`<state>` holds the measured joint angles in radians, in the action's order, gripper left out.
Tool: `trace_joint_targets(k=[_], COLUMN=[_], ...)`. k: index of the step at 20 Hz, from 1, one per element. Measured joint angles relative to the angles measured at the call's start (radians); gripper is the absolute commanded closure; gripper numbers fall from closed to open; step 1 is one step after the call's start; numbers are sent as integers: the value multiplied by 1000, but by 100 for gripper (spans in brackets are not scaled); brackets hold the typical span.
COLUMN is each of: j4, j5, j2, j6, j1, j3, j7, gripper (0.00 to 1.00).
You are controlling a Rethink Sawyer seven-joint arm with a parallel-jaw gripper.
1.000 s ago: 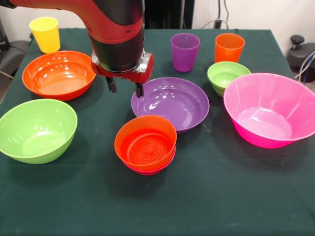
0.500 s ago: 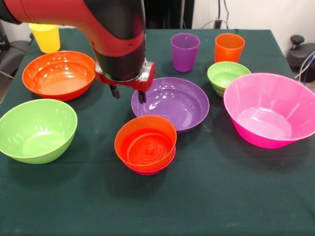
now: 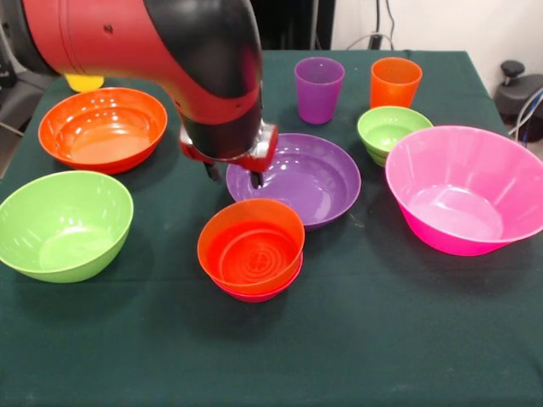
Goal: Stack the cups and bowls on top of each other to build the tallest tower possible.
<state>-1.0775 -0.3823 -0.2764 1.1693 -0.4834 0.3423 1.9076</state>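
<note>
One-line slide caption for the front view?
Sawyer gripper, open and empty, hovers by the purple bowl near the two-bowl tower; cups and other bowls sit unstacked.

We see a table (image 3: 356, 356) under dark green cloth. On it rest seven bowls (image 3: 66, 222), mostly mid-frame. Three cups (image 3: 318, 89) line the top edge.

Arm (image 3: 144, 42): glossy red shell with a rounded black wrist section, one small dark screw hole on the red casing, red-and-silver flange above gripper (image 3: 233, 175) with two short black fingers.
</note>
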Motion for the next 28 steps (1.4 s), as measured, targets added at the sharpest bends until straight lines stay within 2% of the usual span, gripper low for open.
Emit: trace_joint_targets(k=[6,14,15,17,18,19,20,28], j4=[62,79,79,78,79,79,78,78], j5=[0,0,0,0,0,1,1,0], j2=[63,77,77,76,73,70,68,51], j6=[0,0,1,1,1,1,1,1], j1=[26,46,50,52,54,54,55,55], j3=[3,3,3,3,3,3,3,3], j7=[0,0,0,0,0,0,0,0], gripper=[0,0,100,100,0,0,100,100])
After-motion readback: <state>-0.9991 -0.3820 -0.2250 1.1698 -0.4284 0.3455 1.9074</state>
